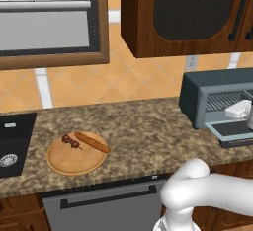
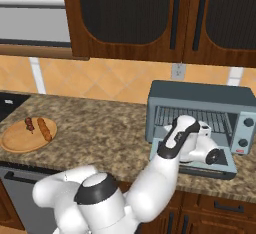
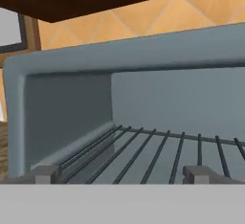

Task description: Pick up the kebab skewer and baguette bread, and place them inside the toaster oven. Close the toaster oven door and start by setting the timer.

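A: Two small grey finger tips [image 3: 45,174] are seen lowest in the hand view, standing wide apart at either side, so the jaws are spread and nothing is held between them.

B: What is seen just past them?

A: The wire rack [image 3: 158,153] of the toaster oven [image 2: 200,113] is seen, its thin dark bars running back toward the blue-grey rear wall. The hand is placed at the oven's open mouth.

B: And the door?

A: The toaster oven door [image 2: 220,167] is folded down flat in front of the oven, and the white hand [image 2: 200,145] is seen resting just above it in the right base view. In the left base view the oven is found at the right edge, with the door lowered there as well.

B: Where are the foods?

A: Both are laid on a round wooden plate [image 1: 74,163] on the speckled counter [image 1: 143,131], well apart from the oven and to its left. The kebab skewer [image 1: 71,141] lies at the plate's far left part, and the baguette bread [image 1: 92,142] is set slantwise just beside it; whether the two touch cannot be told.

B: Anything farther out?

A: A dark sink [image 1: 15,143] is seen left of the plate, dark wooden cabinets [image 2: 150,18] are hung above the oven, and an orange tiled wall [image 1: 133,82] is seen behind the counter.
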### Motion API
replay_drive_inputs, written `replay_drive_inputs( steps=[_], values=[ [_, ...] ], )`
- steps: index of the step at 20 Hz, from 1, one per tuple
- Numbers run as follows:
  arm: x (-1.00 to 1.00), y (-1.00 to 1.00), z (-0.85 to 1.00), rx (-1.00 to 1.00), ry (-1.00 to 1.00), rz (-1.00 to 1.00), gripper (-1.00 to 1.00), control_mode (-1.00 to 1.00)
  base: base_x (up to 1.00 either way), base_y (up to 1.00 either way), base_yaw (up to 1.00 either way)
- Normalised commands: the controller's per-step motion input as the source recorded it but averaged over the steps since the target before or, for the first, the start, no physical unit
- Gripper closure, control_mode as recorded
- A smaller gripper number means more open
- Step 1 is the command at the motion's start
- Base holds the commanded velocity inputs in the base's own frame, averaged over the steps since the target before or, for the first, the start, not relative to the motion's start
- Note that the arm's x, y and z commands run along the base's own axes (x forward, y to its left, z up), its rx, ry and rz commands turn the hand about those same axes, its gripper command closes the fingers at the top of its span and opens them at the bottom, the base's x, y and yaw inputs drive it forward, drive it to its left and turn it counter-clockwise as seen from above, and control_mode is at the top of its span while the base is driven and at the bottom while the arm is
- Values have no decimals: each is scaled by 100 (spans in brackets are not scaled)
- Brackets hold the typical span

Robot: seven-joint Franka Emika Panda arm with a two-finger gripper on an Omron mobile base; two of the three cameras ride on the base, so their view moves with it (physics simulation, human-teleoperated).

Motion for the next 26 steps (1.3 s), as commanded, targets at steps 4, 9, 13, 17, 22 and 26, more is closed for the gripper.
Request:
replay_drive_inputs(
  steps=[4, 9, 13, 17, 22, 26],
  values=[
    [53, -8, -32, 0, 0, -6, -100, -100, 0, 0, 0],
    [48, -16, -21, 0, 0, -7, -100, -100, 0, 0, 0],
    [17, -30, -57, 0, 2, -5, -100, -100, 0, 0, 0],
    [-35, -47, -100, 0, 17, 0, -100, -100, 0, 0, 0],
    [-81, -36, -84, 0, 24, 0, -100, -100, 0, 0, 0],
    [-100, -37, -70, 0, 20, 0, -100, -100, 0, 0, 0]
  ],
)
